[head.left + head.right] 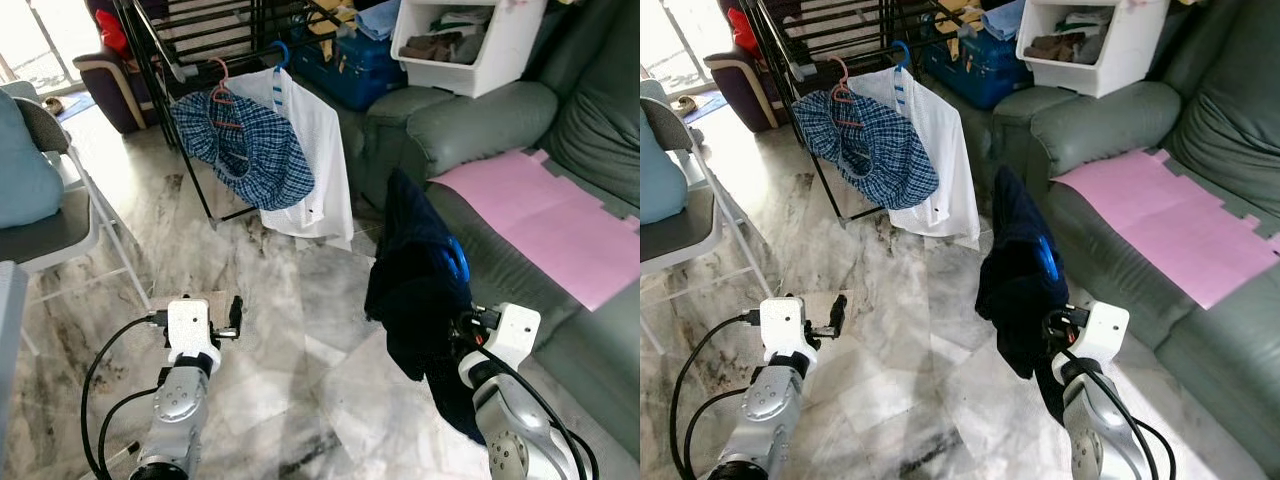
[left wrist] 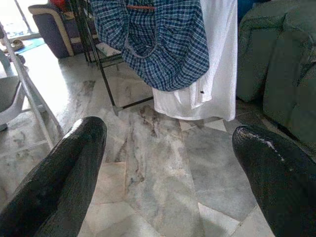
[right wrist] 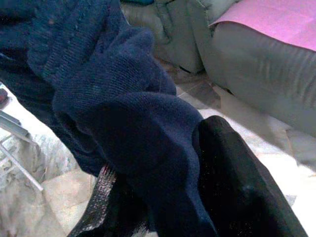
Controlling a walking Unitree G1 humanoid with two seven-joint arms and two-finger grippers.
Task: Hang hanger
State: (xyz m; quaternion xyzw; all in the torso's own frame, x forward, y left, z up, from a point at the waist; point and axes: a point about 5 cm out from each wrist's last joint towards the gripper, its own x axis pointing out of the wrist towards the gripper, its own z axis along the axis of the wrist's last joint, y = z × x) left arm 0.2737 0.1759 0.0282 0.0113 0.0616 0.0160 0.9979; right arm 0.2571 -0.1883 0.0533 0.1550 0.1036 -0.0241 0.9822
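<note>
A dark navy garment (image 1: 415, 270) hangs on a blue hanger (image 1: 456, 262) that peeks out at its right side. My right gripper (image 3: 163, 197) is shut on the cloth and holds it up above the floor, in front of the sofa. My left gripper (image 2: 168, 177) is open and holds nothing, low over the marble floor. Farther ahead stands the black drying rack (image 1: 175, 50). On it hang a plaid shirt (image 1: 245, 145) on a pink hanger (image 1: 220, 88) and a white shirt (image 1: 322, 150) on another blue hanger (image 1: 281, 55).
A grey-green sofa (image 1: 480, 130) with a pink sheet (image 1: 545, 215) runs along the right. A white bin (image 1: 470, 40) and a blue case (image 1: 355, 65) sit behind it. A folding chair (image 1: 60, 235) stands at the left.
</note>
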